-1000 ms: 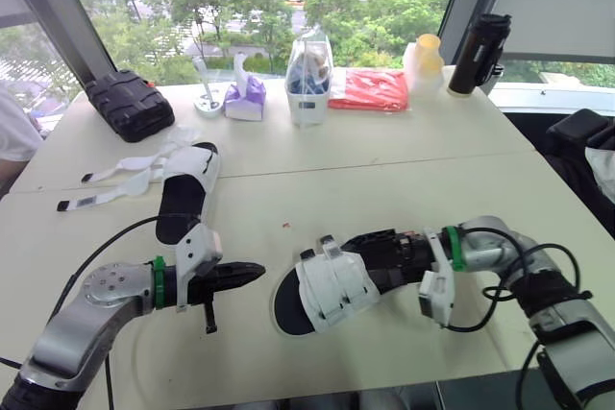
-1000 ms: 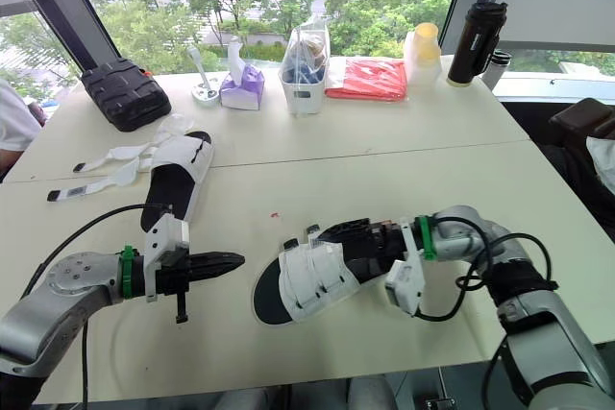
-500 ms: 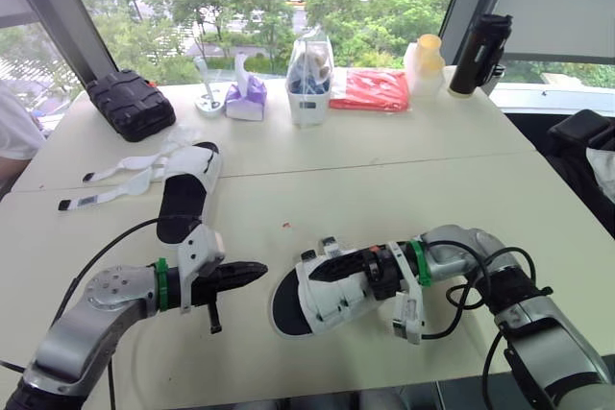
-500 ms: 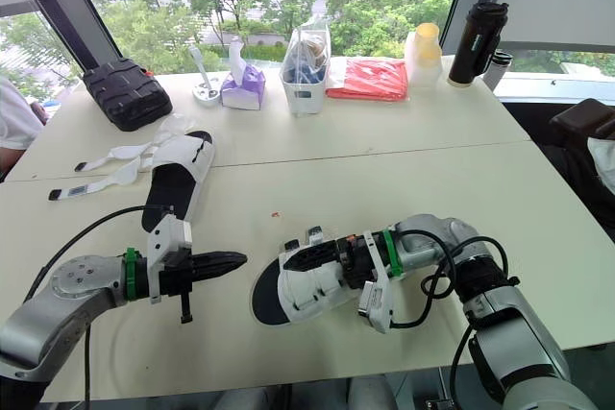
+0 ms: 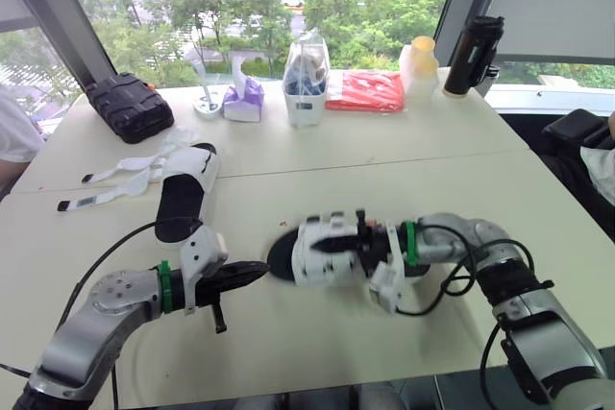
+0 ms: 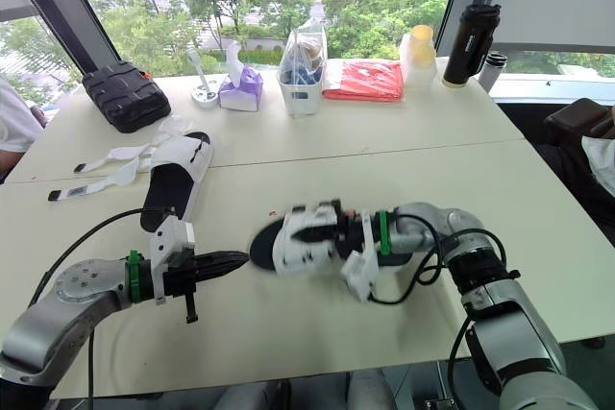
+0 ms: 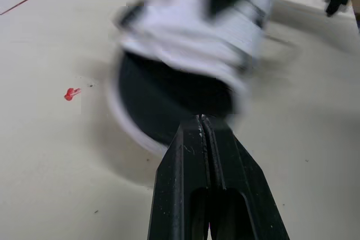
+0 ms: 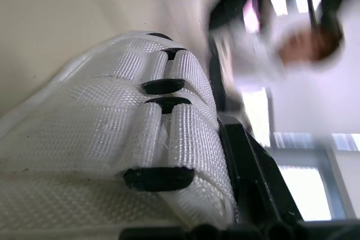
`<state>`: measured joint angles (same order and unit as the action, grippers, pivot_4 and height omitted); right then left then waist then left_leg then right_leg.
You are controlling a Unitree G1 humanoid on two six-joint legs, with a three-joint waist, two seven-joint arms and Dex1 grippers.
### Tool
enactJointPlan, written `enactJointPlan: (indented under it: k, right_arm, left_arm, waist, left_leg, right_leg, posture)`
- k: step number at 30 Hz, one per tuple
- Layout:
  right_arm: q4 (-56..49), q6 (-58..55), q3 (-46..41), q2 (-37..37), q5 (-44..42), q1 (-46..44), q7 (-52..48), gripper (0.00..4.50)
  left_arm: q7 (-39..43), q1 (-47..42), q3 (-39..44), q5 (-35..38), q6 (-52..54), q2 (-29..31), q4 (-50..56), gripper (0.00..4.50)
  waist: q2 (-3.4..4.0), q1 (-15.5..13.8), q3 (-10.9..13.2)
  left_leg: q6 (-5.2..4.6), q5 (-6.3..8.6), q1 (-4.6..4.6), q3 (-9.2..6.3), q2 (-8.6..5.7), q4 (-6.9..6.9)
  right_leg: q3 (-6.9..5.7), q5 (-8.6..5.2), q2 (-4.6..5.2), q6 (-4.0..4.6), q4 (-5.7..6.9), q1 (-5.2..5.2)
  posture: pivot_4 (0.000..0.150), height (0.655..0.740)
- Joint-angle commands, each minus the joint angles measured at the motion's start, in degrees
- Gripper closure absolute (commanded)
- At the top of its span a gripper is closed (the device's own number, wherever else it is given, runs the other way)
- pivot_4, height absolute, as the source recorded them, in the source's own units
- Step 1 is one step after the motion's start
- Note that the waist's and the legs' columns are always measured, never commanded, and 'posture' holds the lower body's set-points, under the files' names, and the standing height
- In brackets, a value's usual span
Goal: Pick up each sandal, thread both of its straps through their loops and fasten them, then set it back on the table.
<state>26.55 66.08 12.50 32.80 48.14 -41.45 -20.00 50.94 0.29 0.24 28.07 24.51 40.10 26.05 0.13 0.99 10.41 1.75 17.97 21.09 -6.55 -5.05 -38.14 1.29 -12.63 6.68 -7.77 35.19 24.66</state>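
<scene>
A white sandal with a black sole [image 5: 322, 249] is near the table's front centre, sole down with both straps lying across the upper [image 8: 129, 133]. My right gripper [image 5: 338, 245] is shut on that strapped upper, with one black finger [image 8: 253, 167] pressed against the straps. My left gripper [image 5: 258, 269] is shut and holds nothing. Its tips [image 7: 202, 119] sit just short of the sandal's toe [image 7: 169, 99]. A second white sandal [image 5: 183, 194] lies flat at the left, its two straps [image 5: 115, 175] spread loose on the table.
Along the far edge stand a black case [image 5: 130, 103], a tissue box [image 5: 245, 98], a white caddy [image 5: 307, 84], a red packet [image 5: 365, 90], stacked cups [image 5: 420, 62] and a black bottle [image 5: 473, 42]. A person's white sleeve [image 5: 14, 132] shows at the left edge.
My right gripper slid left over the near sandal and closed on its strapped upper. The sandal turned a little and shifted back from the table's front edge, while my left gripper stayed put.
</scene>
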Motion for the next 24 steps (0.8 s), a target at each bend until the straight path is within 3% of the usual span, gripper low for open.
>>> enactJointPlan:
  k: [1, 7, 12, 17, 24]
  right_arm:
    - [1.18, -15.67, -2.79, 0.50, 1.70, -3.79, 2.56, 4.47]
    - [9.71, -44.61, -1.70, -1.64, 4.19, -10.18, 3.82, 4.47]
    - [21.08, -62.30, 1.27, -5.66, 4.62, -16.14, 6.96, 4.47]
    - [34.34, -70.51, 3.71, -6.76, 3.39, -22.14, 13.48, 4.47]
    - [40.07, -71.80, 7.56, -6.53, 1.22, -25.94, 17.06, 4.47]
  left_arm:
    - [-1.02, 0.03, -0.36, -0.47, -0.49, -0.75, 2.03, 4.50]
    - [-1.94, 0.07, -1.54, -1.66, -1.30, -2.16, 1.14, 4.50]
    - [-2.45, 0.11, -2.39, -2.83, -1.64, -3.24, 0.84, 4.50]
    - [-3.42, -0.21, -2.82, -3.32, -1.20, -4.39, 1.13, 4.50]
    - [-4.20, -0.52, -3.01, -3.59, -0.82, -4.93, 1.27, 4.50]
  waist:
    - [0.00, 0.02, 0.00]
    - [0.00, 0.03, 0.00]
    - [0.00, 0.30, 0.00]
    - [0.01, 0.70, 0.00]
    - [0.01, 0.41, 0.00]
  left_leg:
    - [0.01, -0.01, -0.02, 0.00, 0.00, 0.00]
    - [0.00, -0.01, 0.03, 0.01, 0.01, 0.01]
    - [0.02, -0.02, 0.24, 0.02, 0.03, 0.03]
    - [0.05, -0.04, 0.26, 0.05, 0.02, 0.03]
    - [0.05, -0.05, 0.28, 0.05, 0.00, 0.04]
  right_leg:
    - [0.00, 0.00, 0.00, 0.02, 0.03, 0.00]
    - [0.00, -0.01, 0.00, 0.11, 0.01, 0.02]
    - [0.01, -0.01, 0.01, 0.13, 0.02, 0.28]
    - [0.04, 0.03, 0.03, 0.18, 0.04, 0.32]
    - [0.03, 0.03, 0.04, 0.18, 0.03, 0.34]
  posture:
    - [0.150, 0.7400]
    - [0.150, 0.7400]
    - [0.150, 0.7400]
    - [0.150, 0.7400]
    - [0.150, 0.7400]
